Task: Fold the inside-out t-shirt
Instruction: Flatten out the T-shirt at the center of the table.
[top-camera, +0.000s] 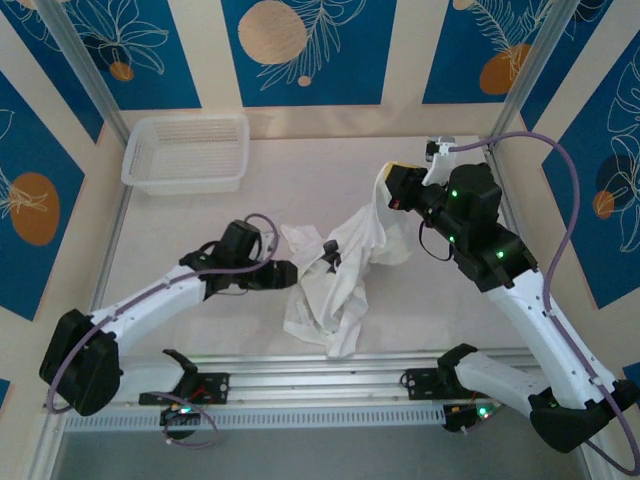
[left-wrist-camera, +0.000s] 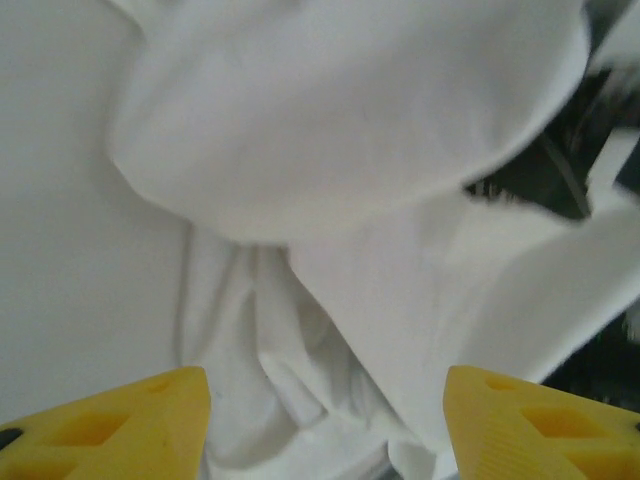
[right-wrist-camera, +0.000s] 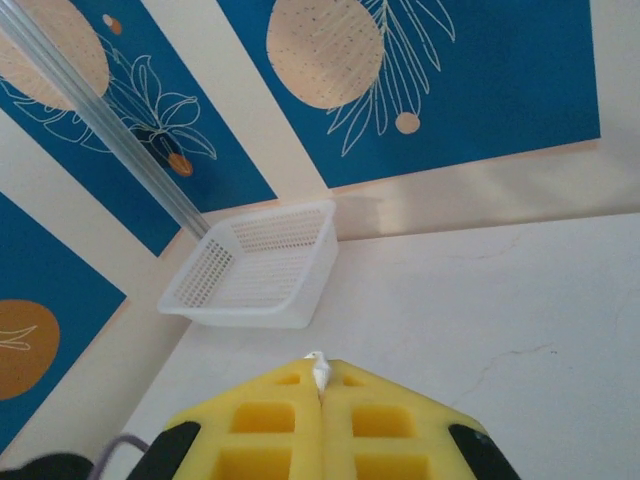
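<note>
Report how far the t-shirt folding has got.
Done: no fold shows; the t-shirt lies in a crumpled heap. In hand: the right gripper is shut on a pinch of its cloth, holding one end up; the left gripper is open right at the fabric. To do: spreading it flat and every fold.

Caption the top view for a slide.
Right claw pinches the white t-shirt aloft; open left claw sits at its folds.

A white mesh basket (top-camera: 185, 182) stands at the tabletop's (top-camera: 300, 170) far left corner, below blue leaf-patterned wall panels (top-camera: 300, 50).
</note>
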